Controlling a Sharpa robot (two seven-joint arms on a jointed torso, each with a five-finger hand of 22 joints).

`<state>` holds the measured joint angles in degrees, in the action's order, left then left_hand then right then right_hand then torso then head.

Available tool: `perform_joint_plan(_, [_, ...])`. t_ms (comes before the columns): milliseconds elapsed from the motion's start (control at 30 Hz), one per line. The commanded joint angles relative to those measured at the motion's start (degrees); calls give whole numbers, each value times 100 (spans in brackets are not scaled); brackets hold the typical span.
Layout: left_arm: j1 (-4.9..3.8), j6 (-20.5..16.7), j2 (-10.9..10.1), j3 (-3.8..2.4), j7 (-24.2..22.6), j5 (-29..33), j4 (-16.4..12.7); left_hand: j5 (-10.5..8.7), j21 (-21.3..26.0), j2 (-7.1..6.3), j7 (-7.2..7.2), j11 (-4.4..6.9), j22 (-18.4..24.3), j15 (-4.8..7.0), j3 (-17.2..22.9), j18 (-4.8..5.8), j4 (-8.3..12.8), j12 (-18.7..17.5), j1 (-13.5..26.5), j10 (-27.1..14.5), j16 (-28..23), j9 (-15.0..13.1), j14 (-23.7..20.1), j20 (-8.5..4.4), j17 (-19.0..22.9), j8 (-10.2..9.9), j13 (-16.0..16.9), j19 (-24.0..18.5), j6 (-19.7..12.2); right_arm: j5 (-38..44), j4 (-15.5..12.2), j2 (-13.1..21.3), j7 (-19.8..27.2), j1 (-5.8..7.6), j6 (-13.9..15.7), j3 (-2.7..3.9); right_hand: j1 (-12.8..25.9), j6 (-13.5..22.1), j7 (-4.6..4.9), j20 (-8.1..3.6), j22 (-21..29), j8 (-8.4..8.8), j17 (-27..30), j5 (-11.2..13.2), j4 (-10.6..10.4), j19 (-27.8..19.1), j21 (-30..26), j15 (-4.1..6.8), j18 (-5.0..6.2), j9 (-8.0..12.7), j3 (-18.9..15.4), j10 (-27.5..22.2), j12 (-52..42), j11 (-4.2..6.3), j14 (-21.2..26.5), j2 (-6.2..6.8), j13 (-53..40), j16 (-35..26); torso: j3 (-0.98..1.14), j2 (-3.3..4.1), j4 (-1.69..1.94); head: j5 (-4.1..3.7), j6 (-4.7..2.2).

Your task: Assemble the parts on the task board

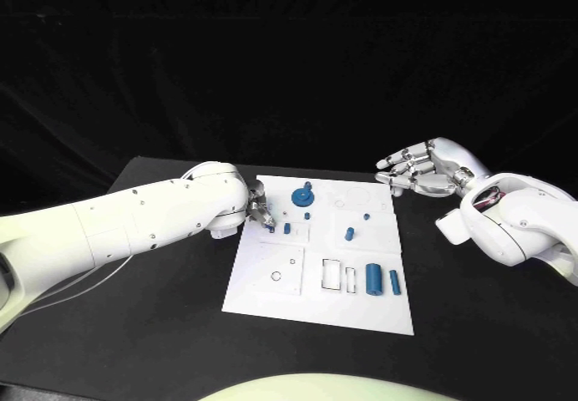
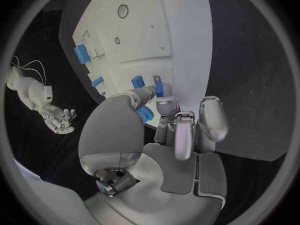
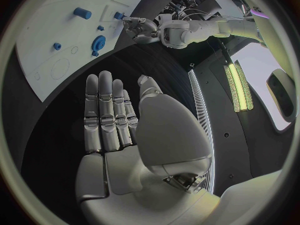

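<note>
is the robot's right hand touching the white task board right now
Apart. The head view shows the right hand raised beyond the far right corner of the task board, and the right wrist view shows bare black table between its fingers and the board.

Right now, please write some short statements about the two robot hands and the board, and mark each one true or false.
1. The right robot hand holds a blue part. False: it is open, holding nothing, fingers apart.
2. The left robot hand is at the board's left edge. True.
3. The board lies on a black table. True.
4. The right robot hand rests on the board. False: it is beside the board's far right corner, over the table.
5. The blue cylinder lies near the board's right edge. True.
</note>
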<state>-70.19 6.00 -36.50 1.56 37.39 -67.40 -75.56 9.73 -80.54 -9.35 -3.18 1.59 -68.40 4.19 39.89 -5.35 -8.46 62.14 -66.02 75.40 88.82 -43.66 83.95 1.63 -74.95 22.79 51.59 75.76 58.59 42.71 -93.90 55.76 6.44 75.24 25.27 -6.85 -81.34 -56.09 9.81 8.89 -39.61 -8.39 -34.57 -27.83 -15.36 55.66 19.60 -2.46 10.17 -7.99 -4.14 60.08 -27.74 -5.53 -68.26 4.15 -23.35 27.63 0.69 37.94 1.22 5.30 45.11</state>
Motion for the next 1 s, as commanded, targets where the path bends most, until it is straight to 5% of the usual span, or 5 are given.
perform_joint_plan(33, [17,266,4,13,54,-76,-30,14,-16,47,35,-8,-2,39,873,60,905,13,20,44,37,-3,564,8,-1354,19,-14,21,17,26,-7,0,31,-3,-77,0,60,-6,3,37,8,-25,2,-22,-39,23,-17,-2,29,3,-9,14,-39,-12,-7,-24,9,-30,-1,0,0,0,10])
perform_joint_plan(700, [28,282,11,13,53,8,-95,15,-18,73,37,-8,-9,37,872,63,904,37,29,59,48,1,569,9,-1374,27,9,24,11,26,-5,-1,37,-6,-83,-1,60,-6,3,37,8,-25,2,-22,-39,23,-17,-2,29,3,-9,14,-39,-12,-7,-24,9,-30,0,-2,0,3,1])
perform_joint_plan(1000, [29,-3,4,13,25,30,-94,19,-26,110,39,-5,-29,37,885,67,912,27,19,56,54,8,572,10,-1386,33,-14,36,8,26,-1,-6,41,-8,-81,-1,77,-12,0,36,14,-33,2,-36,-51,26,-23,-2,28,2,-13,20,-47,-10,-9,-32,18,-36,0,1,-5,3,-6])
